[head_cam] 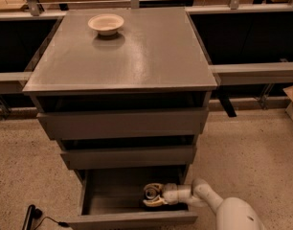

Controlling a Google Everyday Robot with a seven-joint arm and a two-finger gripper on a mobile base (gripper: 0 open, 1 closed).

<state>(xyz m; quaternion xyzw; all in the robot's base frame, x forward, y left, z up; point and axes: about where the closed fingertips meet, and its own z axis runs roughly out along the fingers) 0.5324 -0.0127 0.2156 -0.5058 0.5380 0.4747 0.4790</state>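
Inside the open bottom drawer [110, 198] of the grey cabinet [122, 123], the gripper [148, 195] lies low against a small round can-like object [151, 191] towards the drawer's right side. It is at the object, but whether it grips it cannot be told. The pale arm [206, 199] enters from the right. A white bowl [106, 23] sits on the cabinet top, well apart.

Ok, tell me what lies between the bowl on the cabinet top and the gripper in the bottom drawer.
Camera view: the grey cabinet top, then the top drawer and middle drawer fronts. The gripper sits below them, inside the open bottom drawer.
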